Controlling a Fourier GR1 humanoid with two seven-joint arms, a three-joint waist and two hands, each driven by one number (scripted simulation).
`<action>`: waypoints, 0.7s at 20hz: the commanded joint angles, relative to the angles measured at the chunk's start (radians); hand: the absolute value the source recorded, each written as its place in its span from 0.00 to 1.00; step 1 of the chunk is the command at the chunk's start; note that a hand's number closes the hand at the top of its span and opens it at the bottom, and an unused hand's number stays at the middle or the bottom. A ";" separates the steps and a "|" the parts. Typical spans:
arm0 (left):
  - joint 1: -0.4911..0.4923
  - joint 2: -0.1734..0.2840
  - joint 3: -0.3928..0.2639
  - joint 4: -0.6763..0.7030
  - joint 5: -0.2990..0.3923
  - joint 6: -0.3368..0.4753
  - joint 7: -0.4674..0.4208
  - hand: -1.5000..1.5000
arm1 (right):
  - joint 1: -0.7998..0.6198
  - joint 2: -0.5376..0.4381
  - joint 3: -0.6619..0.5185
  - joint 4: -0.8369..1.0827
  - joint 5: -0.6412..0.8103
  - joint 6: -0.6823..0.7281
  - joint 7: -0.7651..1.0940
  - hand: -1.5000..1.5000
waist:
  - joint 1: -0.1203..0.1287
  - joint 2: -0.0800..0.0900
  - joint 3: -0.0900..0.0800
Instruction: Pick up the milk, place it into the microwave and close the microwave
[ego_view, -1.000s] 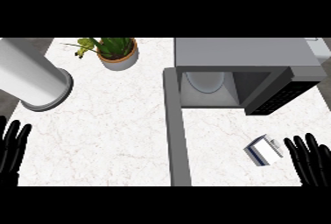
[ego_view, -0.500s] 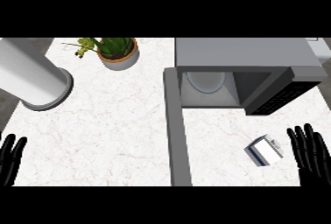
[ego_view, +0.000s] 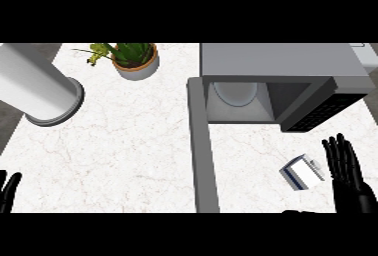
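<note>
Right robot hand (ego_view: 347, 172) at 4 o'clock, fingers straight and close together, pointing toward 12. Holds nothing. Its fingers sit just beside the milk (ego_view: 302, 172), on the milk's 3 o'clock side; cannot tell if they touch it. Thumb partly visible at the lower edge.

Left robot hand (ego_view: 9, 192) at 8 o'clock, at the view's left edge, only fingers showing, straight, up, resting. Holds nothing, touches nothing visible.

Milk: small carton lying on the white marble surface (ego_view: 125, 150) at 4 o'clock, tilted diagonally, white with a blue side. It is outside the microwave (ego_view: 284, 65), at the microwave's 6 o'clock, well apart from its opening.

Microwave at 1 o'clock, grey top, door (ego_view: 321, 107) swung open toward 6 o'clock, control panel dark with grid pattern. Round turntable plate (ego_view: 236, 92) visible inside.

The door, seen as a grey vertical strip (ego_view: 203, 150), runs from the microwave's left side down to 6 o'clock.

Potted plant (ego_view: 133, 57) at 11 o'clock. Large grey cylinder (ego_view: 37, 90) at 10 o'clock, tilted, its base on the surface.
</note>
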 joint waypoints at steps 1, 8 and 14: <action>-0.041 0.008 0.036 0.016 0.028 -0.006 0.029 0.00 | 0.018 -0.042 -0.061 0.040 -0.010 0.014 -0.038 0.00 | -0.006 0.000 0.000; 0.033 -0.007 -0.096 -0.027 -0.052 0.049 0.000 0.00 | -0.077 -0.115 -0.156 0.338 -0.019 0.052 -0.218 0.00 | -0.001 0.000 0.000; 0.008 -0.003 0.011 0.034 0.007 -0.021 -0.049 0.00 | -0.185 -0.159 -0.154 0.533 0.037 0.059 -0.279 0.00 | 0.001 0.001 0.000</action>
